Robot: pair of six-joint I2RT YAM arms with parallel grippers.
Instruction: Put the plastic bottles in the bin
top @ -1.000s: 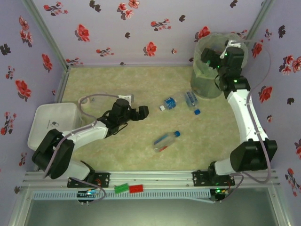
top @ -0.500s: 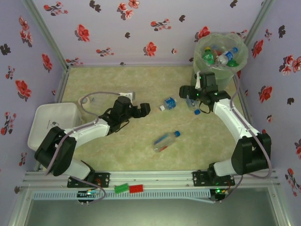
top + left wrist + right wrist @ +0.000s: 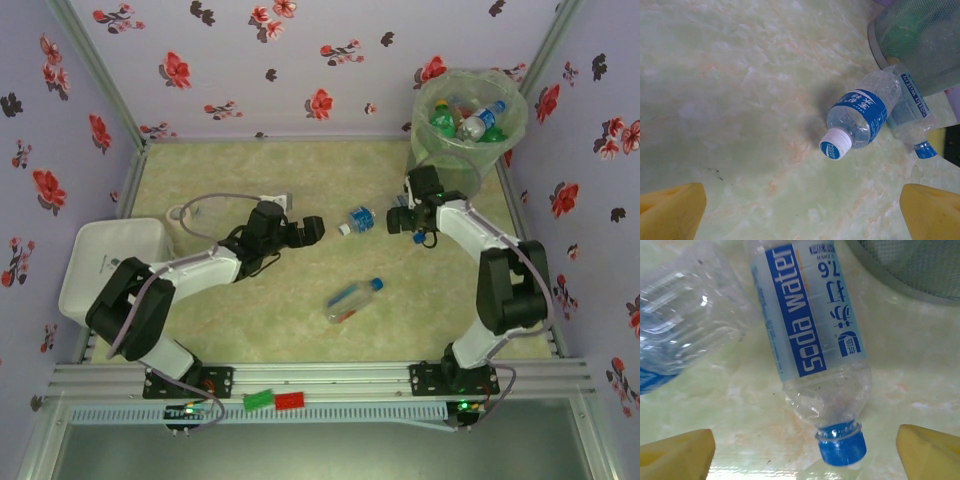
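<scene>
Top view: even, diffuse light, mildly hazy, fine detail soft. Left wrist view: soft shadow on the table [image 3: 740, 100] left of the white-capped bottle [image 3: 857, 117] (no hard rim). Right wrist view: bright, the soda-water bottle [image 3: 810, 325] print crisp, pale glare along the bottom edge.

"soda water" and "7.6" on the label [image 3: 805, 315] of the blue-capped bottle [image 3: 827, 390]
</scene>
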